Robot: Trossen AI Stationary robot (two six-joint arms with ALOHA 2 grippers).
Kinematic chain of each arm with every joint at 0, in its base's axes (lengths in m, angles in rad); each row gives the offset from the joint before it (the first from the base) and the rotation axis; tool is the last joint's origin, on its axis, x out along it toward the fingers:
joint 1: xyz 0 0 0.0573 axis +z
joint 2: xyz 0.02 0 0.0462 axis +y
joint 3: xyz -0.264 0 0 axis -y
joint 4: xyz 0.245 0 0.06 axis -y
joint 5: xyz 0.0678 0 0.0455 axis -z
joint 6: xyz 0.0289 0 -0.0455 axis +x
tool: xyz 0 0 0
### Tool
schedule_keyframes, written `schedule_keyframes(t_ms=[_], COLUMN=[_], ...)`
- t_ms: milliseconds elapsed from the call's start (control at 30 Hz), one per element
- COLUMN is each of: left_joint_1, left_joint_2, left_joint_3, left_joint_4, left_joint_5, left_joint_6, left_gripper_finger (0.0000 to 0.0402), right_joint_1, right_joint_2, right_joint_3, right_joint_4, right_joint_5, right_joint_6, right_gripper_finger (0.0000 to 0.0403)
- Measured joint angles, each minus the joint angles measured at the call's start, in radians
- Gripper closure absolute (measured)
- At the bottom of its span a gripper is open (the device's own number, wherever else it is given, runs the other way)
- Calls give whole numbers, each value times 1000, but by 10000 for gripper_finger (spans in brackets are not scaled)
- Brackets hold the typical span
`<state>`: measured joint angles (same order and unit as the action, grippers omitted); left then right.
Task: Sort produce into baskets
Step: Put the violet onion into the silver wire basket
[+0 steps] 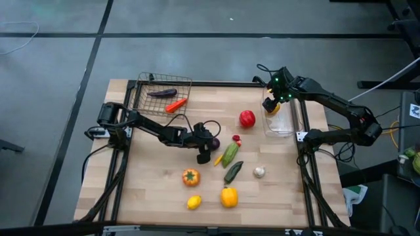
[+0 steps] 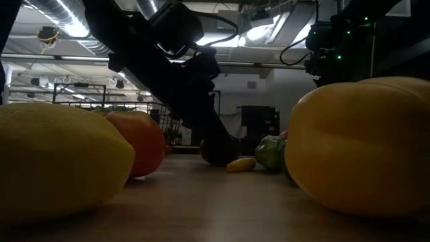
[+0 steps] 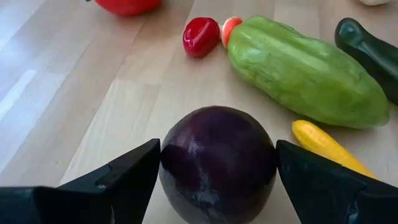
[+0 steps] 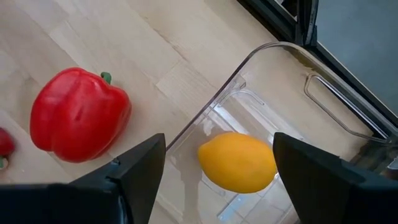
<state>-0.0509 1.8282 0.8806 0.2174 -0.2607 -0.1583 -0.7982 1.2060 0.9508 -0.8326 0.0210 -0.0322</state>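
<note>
- Jaws of the left gripper [image 3: 217,180] stand wide, one finger on each side of the purple round vegetable [image 3: 217,163]; the fingers sit at its flanks, yet a firm grip cannot be confirmed.
- Placement suggests a pick: the purple piece rests on the table [image 1: 151,190] among the loose produce, beside the light green vegetable [image 3: 305,71] and a small yellow piece [image 3: 326,146].
- Jaws of the right gripper [image 4: 217,180] stand wide and hold nothing; the gripper hangs above the clear plastic bin [image 4: 249,81], where a yellow lemon [image 4: 237,162] lies inside.
- That position fits a release just made or a withdrawal; this is a judgement only.
- A red bell pepper [image 4: 79,115] sits on the table just beside the bin wall.
- The wire basket [image 1: 147,82] at the far left of the table holds a dark eggplant [image 1: 162,93] and an orange carrot [image 1: 176,103].
- No brand, label or readable writing is visible.
</note>
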Motion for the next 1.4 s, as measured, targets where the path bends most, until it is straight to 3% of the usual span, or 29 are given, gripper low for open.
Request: schedule_keyframes(t_ms=[267, 633, 1400], left_joint_1=[1, 1, 28], left_joint_2=[-2, -2, -35], left_joint_3=[2, 2, -3], left_joint_4=[-45, -47, 50], left_joint_5=[5, 17, 27], left_joint_6=[-11, -16, -53], left_gripper_finger=[90, 128, 130], right_joint_1=[0, 0, 0], right_joint_2=[0, 0, 0], right_joint_3=[0, 0, 0], right_joint_4=[0, 0, 0], right_joint_5=[-68, -71, -73], right_joint_6=[0, 0, 0], right_gripper_finger=[107, 107, 107])
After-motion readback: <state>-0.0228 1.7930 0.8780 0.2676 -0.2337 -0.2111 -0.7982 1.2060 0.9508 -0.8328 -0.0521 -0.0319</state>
